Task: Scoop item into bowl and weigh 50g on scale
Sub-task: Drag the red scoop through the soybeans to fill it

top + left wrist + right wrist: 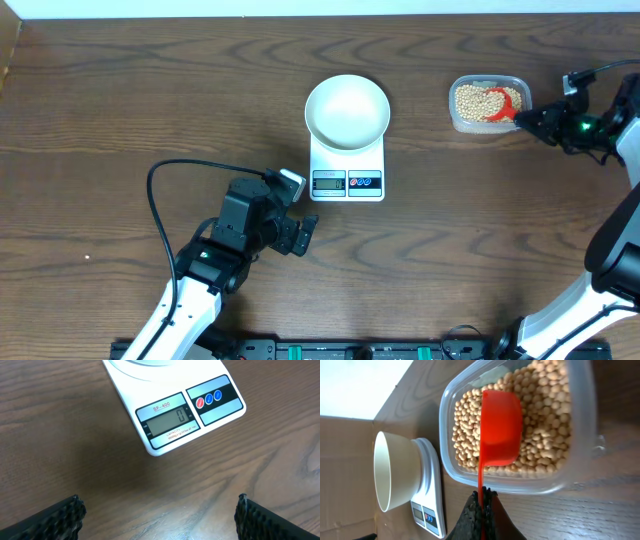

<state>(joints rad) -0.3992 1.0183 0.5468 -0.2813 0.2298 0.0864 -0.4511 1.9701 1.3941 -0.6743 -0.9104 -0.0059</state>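
The white bowl (347, 110) stands empty on the white scale (347, 168); the scale's display (169, 422) reads 0. Beige beans (472, 100) fill a clear plastic tub (489, 103) at the back right. My right gripper (527, 118) is shut on the handle of a red scoop (499, 427), whose cup lies on the beans (547, 425) in the tub (580, 445). The bowl (390, 470) and scale (431, 495) also show in the right wrist view. My left gripper (160, 517) is open and empty over the table just in front of the scale.
The left arm's black cable (165, 190) loops over the table at the left. A black rail (330, 350) runs along the front edge. Bare wood lies between the scale and the tub.
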